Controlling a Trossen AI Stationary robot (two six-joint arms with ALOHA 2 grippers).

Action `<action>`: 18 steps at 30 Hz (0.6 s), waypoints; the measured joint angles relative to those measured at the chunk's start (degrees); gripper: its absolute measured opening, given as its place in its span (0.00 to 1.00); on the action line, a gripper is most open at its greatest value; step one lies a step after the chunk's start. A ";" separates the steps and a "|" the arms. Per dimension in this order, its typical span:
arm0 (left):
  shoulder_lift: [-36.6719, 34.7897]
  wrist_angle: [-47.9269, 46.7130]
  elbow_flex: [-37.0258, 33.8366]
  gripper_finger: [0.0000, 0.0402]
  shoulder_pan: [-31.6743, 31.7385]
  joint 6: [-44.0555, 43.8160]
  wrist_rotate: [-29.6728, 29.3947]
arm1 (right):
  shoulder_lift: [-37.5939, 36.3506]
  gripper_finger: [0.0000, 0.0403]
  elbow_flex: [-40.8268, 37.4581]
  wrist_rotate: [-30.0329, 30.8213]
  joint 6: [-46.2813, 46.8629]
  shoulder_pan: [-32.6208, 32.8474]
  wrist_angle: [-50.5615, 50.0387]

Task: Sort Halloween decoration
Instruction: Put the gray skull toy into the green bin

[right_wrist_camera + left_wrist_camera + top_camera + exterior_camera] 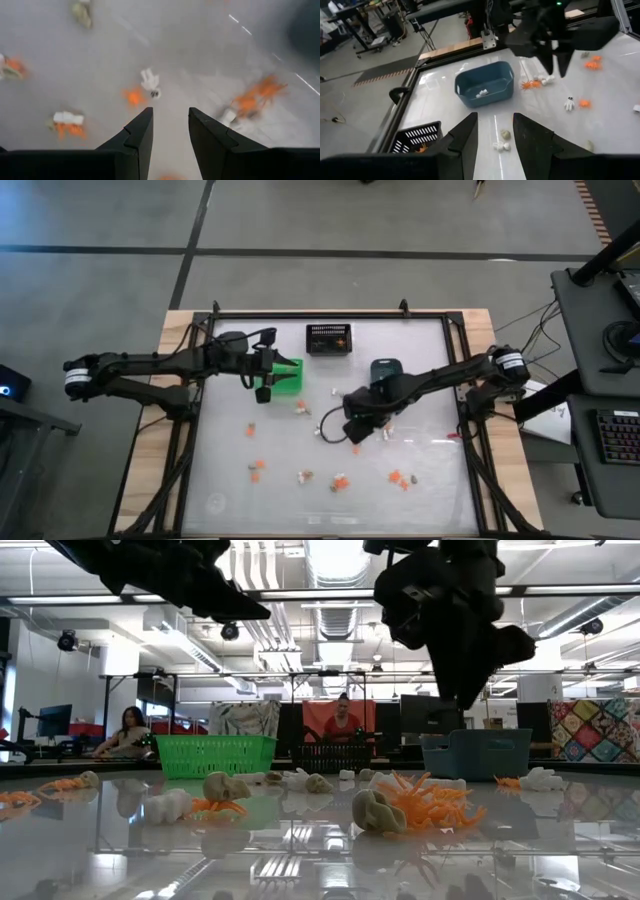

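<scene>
Many tiny orange, white and tan trinkets lie scattered on the white table, such as an orange one (341, 481), a white one (150, 80) and a tan skull-like one (380, 810). My left gripper (272, 376) (495, 135) is open and empty, up by the green bin (289, 377). My right gripper (338, 425) (170, 125) is open and empty above the table's middle. It points down over a white trinket and a small orange one (134, 95), well clear of them. White trinkets (481, 93) lie in the blue-grey bin (485, 85).
The black mesh bin (329, 338) stands at the far edge with an orange trinket (421, 148) in it. The blue-grey bin (385, 367) is partly under my right arm. A metal frame (330, 313) borders the table. People sit in the room behind (343, 718).
</scene>
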 joint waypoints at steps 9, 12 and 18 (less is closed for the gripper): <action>0.08 0.83 -0.02 0.27 0.00 0.25 0.01 | 2.01 0.28 0.00 1.85 -15.39 4.79 0.06; 0.08 0.66 -0.04 0.27 0.00 -0.24 0.02 | 2.17 0.28 0.00 1.68 -14.75 5.50 -1.61; 0.08 0.62 -0.13 0.27 0.00 -1.01 0.03 | 2.22 0.28 -0.06 1.71 2.99 5.35 -7.99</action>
